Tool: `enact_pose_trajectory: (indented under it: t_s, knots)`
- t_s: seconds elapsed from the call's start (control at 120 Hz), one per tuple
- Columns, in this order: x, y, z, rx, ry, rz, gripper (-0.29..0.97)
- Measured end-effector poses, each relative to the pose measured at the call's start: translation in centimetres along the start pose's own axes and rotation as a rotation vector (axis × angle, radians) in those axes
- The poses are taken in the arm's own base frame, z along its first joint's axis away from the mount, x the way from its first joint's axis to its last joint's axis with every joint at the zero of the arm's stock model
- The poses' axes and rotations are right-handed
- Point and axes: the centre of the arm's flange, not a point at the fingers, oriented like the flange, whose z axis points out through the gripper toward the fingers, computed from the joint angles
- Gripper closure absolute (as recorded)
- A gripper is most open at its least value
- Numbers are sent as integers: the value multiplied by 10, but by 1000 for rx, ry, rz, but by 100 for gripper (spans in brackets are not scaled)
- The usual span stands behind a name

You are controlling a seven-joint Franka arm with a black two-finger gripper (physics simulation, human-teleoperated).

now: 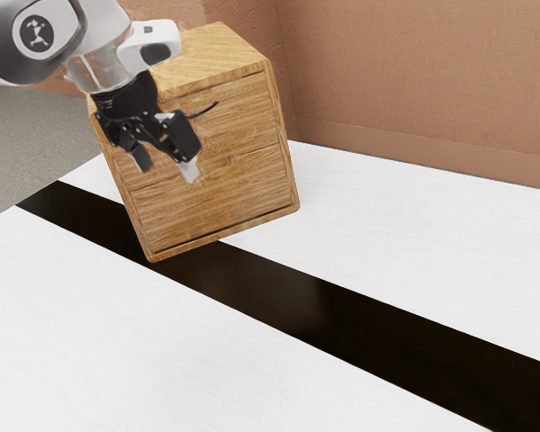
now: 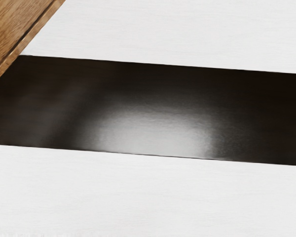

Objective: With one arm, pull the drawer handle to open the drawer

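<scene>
light oak wooden drawer cabinet [image 1: 225, 193] at upper left of the exterior view, on the white counter [image 1: 414, 225] beside its glossy black stripe [image 1: 342, 315]. black two-finger pincer [image 1: 166, 164] released in front of the cabinet, fingers spread, probably to bracket a handle before clenching. thin dark curved handle [image 1: 202, 110] just above right, ungrasped.

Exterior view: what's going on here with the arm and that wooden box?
A robot arm has its hand in front of a wooden cabinet on a striped table. The hand sits just below the dark handle of the top drawer. The drawer fronts look flush, so nothing is pulled open yet.
</scene>
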Motion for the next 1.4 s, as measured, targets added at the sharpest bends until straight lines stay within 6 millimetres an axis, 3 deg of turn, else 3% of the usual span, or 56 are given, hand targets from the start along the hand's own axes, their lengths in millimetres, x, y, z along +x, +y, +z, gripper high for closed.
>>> enact_pose_trajectory:
  t_s: [0.1,0.142,0.192,0.25,0.333,0.383,0.442,0.517,0.558,0.617,0.725,0.875,0.983,1.108,1.283,1.4]
  knots:
    - [-9,-78,-4,27,4,-127,2]
    - [-13,-96,-5,33,5,-155,2]
    - [-15,-103,-6,36,5,-161,2]
    - [-13,-96,-5,33,5,-140,2]
    - [-8,-70,-9,26,15,-80,2]
    - [-9,-52,-46,29,80,-44,2]
    - [-27,-34,-104,23,181,-4,2]
    - [-30,-7,-120,55,200,49,2]
    - [-24,1,-113,85,184,68,2]
    - [-7,-2,-96,148,176,97,2]
    - [20,-22,-75,253,188,167,2]
    - [33,-52,-67,357,196,240,2]
    - [54,-68,-33,396,160,294,2]
    - [53,-38,0,402,151,438,2]
    - [45,15,9,434,207,626,2]
    - [46,38,25,445,221,713,2]
